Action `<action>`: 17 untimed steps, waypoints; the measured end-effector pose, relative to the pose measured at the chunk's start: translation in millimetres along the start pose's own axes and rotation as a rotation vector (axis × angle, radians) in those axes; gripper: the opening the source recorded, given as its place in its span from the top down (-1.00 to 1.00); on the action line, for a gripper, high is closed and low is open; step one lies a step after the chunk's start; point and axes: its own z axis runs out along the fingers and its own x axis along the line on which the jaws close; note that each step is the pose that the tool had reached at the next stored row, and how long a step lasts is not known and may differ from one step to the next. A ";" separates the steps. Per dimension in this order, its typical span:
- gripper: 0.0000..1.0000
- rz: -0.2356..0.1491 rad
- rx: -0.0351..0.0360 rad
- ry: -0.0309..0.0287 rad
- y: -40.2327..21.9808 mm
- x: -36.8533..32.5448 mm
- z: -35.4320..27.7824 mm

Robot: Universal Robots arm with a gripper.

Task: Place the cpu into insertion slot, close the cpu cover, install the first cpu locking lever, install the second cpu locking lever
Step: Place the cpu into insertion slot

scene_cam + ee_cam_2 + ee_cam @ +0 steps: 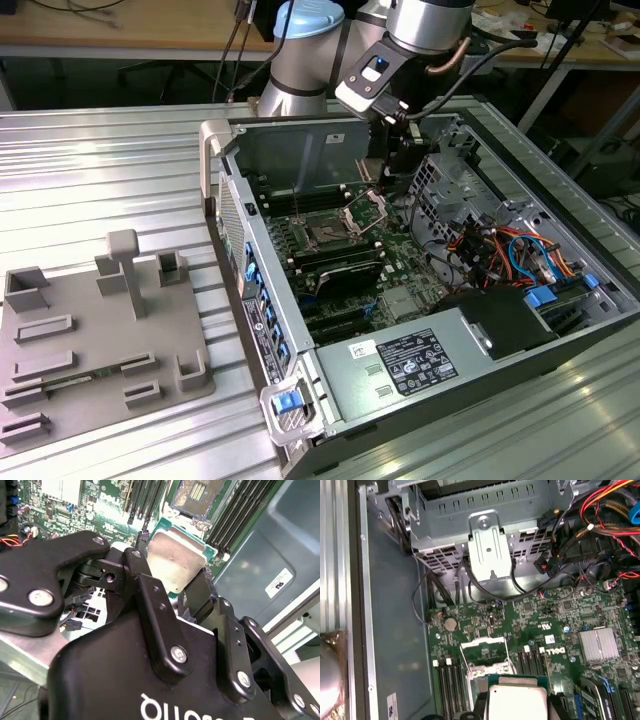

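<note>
I have the hand (171,566) pinching the small flat square cpu with a silvery-grey metal top (176,560). One black finger (141,555) presses on one edge of the chip and the other finger on the opposite edge. The metal top faces back toward the wrist and the chip hangs clear of the green circuit board (545,615), not seated.

The small dark square insertion slot with its metal rim (197,494) lies beyond the fingertips, just past the far edge of the cpu, between two banks of long black memory slots (240,510). In the exterior view the hand sits inside the open grey metal computer case (300,150), above the slot and off to one side of it, so the slot lies down and across from the grip rather than straight under it.

The thin silvery hinged cpu cover (482,641) appears raised, with board showing through its hollow middle. I can't say for sure how far back it leans. It stands just ahead of the cpu, on the slot's side of the hand.
</note>
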 end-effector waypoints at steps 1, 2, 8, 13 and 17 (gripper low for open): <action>-0.09 -0.009 0.0090 -0.0008 0.0 0.0 0.6; -0.09 -0.011 0.0115 -0.0013 -0.1 0.0 0.6; -0.09 -0.011 0.0121 -0.0011 0.0 0.0 0.7; -0.09 -0.011 0.0148 -0.0010 0.0 0.0 0.7; -0.09 -0.011 0.0189 0.0021 -1.3 -0.2 1.1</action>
